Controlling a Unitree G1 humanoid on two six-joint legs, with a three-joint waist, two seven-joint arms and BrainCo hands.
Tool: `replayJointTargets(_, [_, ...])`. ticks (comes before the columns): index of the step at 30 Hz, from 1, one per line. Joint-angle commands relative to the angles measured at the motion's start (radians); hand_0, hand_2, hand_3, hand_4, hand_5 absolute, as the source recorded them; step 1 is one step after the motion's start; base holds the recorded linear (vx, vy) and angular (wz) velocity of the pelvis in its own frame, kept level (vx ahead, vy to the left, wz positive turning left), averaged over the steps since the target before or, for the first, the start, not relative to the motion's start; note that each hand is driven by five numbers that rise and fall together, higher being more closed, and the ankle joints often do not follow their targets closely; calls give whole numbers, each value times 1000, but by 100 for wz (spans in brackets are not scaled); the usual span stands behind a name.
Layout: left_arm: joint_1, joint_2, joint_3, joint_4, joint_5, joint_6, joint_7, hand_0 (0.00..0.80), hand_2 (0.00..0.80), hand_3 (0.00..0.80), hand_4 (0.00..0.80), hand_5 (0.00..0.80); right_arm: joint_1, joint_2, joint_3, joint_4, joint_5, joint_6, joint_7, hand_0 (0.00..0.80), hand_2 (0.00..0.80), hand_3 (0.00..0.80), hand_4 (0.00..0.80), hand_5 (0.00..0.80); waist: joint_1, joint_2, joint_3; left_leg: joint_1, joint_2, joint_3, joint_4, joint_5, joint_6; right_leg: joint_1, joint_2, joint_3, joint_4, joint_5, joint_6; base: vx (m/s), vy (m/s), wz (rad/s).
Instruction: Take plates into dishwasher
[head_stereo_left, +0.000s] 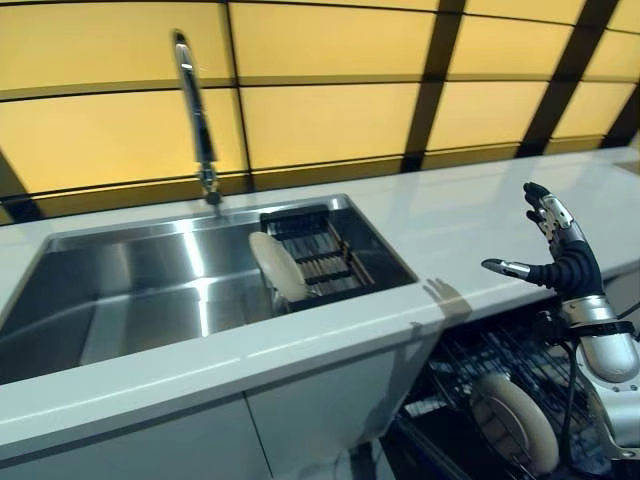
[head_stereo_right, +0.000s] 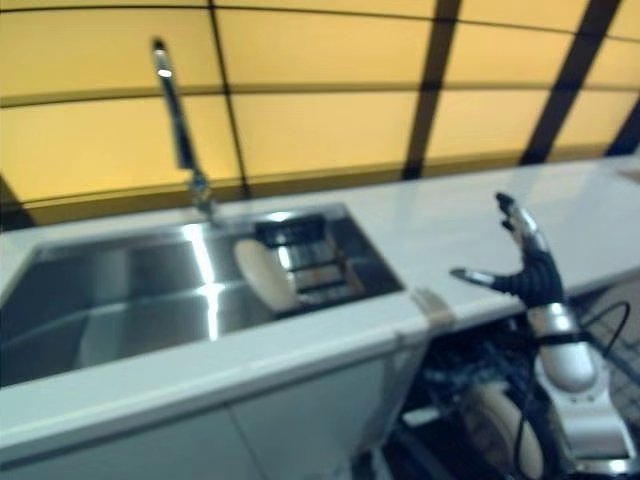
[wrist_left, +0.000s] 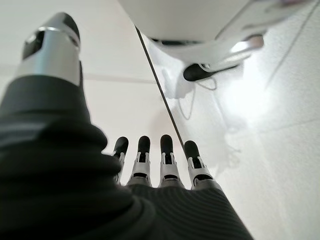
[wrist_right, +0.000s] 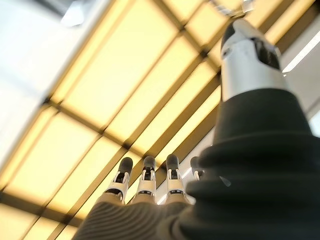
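A cream plate (head_stereo_left: 277, 265) stands on edge in the steel sink (head_stereo_left: 120, 290), leaning against a dark rack (head_stereo_left: 320, 255). A second cream plate (head_stereo_left: 515, 420) stands in the open dishwasher's rack (head_stereo_left: 480, 370) under the counter at the lower right. My right hand (head_stereo_left: 562, 255) is raised above the counter's front edge, over the dishwasher, fingers straight and empty; it also shows in the right wrist view (wrist_right: 150, 185). My left hand (wrist_left: 155, 165) shows only in the left wrist view, fingers straight, empty, pointing at the floor.
A tall chrome tap (head_stereo_left: 195, 110) rises behind the sink. The white counter (head_stereo_left: 480, 210) runs to the right below a yellow tiled wall (head_stereo_left: 330, 110). White cabinet fronts (head_stereo_left: 300, 410) stand beside the dishwasher opening.
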Motion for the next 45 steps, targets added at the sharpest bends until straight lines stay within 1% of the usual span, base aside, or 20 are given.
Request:
replayJointTargets(1, [-26,48,-34,-46,41,10,3,0,0,0,0,0,-94,-45,-17,-16,20,-29,-35,0,0,0,0,0,11,24,10,46,17,-83,-68,5,-12,-84,74,73,-34,153,13,153,-43,93])
replayJointTargets(4, [-48,58,-41,-36,25,19,13,0,0,0,0,0,-155,-77,-7,34,49,-14,-51,0,0,0,0,0,-3,9,16,56,9,-145,-84,2,-28,-93,114,95,-277,132,-1,183,-165,77])
replayJointTargets(5, [-49,59,-40,-35,24,20,14,0,0,0,0,0,-158,-78,-6,37,51,-15,-51,0,0,0,0,0,-5,9,18,58,8,-150,-84,1,-29,-88,116,94,-294,133,-1,220,-263,89])
replayJointTargets(6, [-55,65,-37,-31,36,18,8,0,0,0,0,0,-167,-74,-2,53,44,-17,-63,0,0,0,0,0,-17,-8,20,67,-7,-192,-87,-15,-36,-81,146,126,-463,131,9,205,-227,84])
replayJointTargets(7, [-55,67,-37,-29,39,14,7,0,0,0,0,0,-166,-70,0,57,41,-22,-72,0,0,0,0,0,-23,-13,22,73,-13,-213,-88,-24,-38,-74,163,141,-525,131,15,226,-258,86])
replayJointTargets(11, [-46,70,-19,-33,44,11,14,0,0,0,0,0,-166,-58,8,55,31,-11,-95,0,0,0,0,0,-29,-24,31,97,-15,-258,-103,-41,-44,-85,192,162,-590,157,34,133,-193,75])
replayJointTargets(14, [-44,77,-8,-29,52,9,16,0,0,0,0,0,-173,-60,13,66,28,-1,-100,0,0,0,0,0,-20,-28,24,93,1,-285,-105,-34,-49,-41,207,180,-618,107,33,69,-247,77])
replayJointTargets(17, [-45,79,9,-38,33,12,10,0,0,0,0,0,-187,-72,26,66,9,24,-92,0,0,0,0,0,-3,-35,12,74,30,-266,-104,-6,-80,19,209,145,-649,82,22,15,-261,41])
replayJointTargets(21, [-39,62,10,-64,43,7,8,0,0,0,0,0,-213,-110,36,82,-38,75,-84,0,0,0,0,0,11,-40,10,68,66,-244,-81,-5,-116,69,213,107,-680,58,-3,30,-196,22])
replayJointTargets(22, [-38,61,9,-65,42,6,9,0,0,0,0,0,-215,-113,37,83,-40,77,-84,0,0,0,0,0,11,-41,11,67,68,-244,-79,-5,-117,71,213,104,-681,57,-4,-12,-209,33])
replayJointTargets(24, [-38,53,9,-78,50,2,6,0,0,0,0,0,-225,-150,26,84,-54,107,-79,0,0,0,0,0,16,-41,13,60,84,-215,-54,-15,-130,96,215,65,-691,39,-16,2,-179,27])
replayJointTargets(25, [-42,49,3,-81,53,0,2,0,0,0,0,0,-227,-179,18,84,-51,115,-77,0,0,0,0,0,14,-40,14,56,92,-185,-49,-12,-135,105,217,38,-691,31,-22,2,-118,19])
replayJointTargets(28, [-49,50,-4,-84,56,2,-3,0,0,0,0,0,-232,-207,13,89,-59,101,-64,0,0,0,0,0,8,-35,14,55,100,-166,-52,-7,-141,109,218,15,-685,21,-26,-21,-69,35])
replayJointTargets(31, [-55,51,-18,-78,43,10,3,0,0,0,0,0,-250,-289,18,102,-187,20,-12,0,0,0,0,0,-1,-29,-1,75,106,-166,-89,7,-148,119,228,9,-693,15,-32,15,-29,14])
replayJointTargets(34, [-47,55,-21,-83,47,17,7,0,0,0,0,0,-255,-389,15,113,-277,-26,9,0,0,0,0,0,-4,-31,-14,87,113,-161,-112,18,-154,127,236,10,-705,15,-30,35,-16,8])
replayJointTargets(36, [-44,57,-22,-85,46,19,10,0,0,0,0,0,-259,-427,12,116,-271,-42,25,0,0,0,0,0,-5,-32,-17,88,116,-157,-116,21,-157,128,238,9,-708,16,-30,23,-6,10])
replayJointTargets(40, [-41,68,-24,-91,35,24,11,0,0,0,0,0,-282,-515,17,130,-385,-115,40,0,0,0,0,0,-6,-37,-20,90,122,-150,-121,26,-160,130,242,6,-708,13,-29,7,0,6])
replayJointTargets(43, [-40,77,-31,-100,30,28,11,0,0,0,0,0,-323,-584,46,149,-470,-161,45,0,0,0,0,0,-1,-43,-21,92,123,-150,-123,27,-160,133,244,2,-706,10,-29,0,0,0])
replayJointTargets(44, [-39,89,-36,-117,25,36,11,0,0,0,0,0,-371,-654,86,172,-512,-190,37,0,0,0,0,0,9,-53,-22,92,124,-149,-123,28,-161,136,245,-2,-707,9,-28,0,0,0])
replayJointTargets(45, [-39,91,-38,-119,24,37,12,0,0,0,0,0,-388,-669,99,179,-516,-199,37,0,0,0,0,0,10,-55,-23,93,125,-149,-123,28,-161,137,245,-2,-707,9,-28,0,0,0])
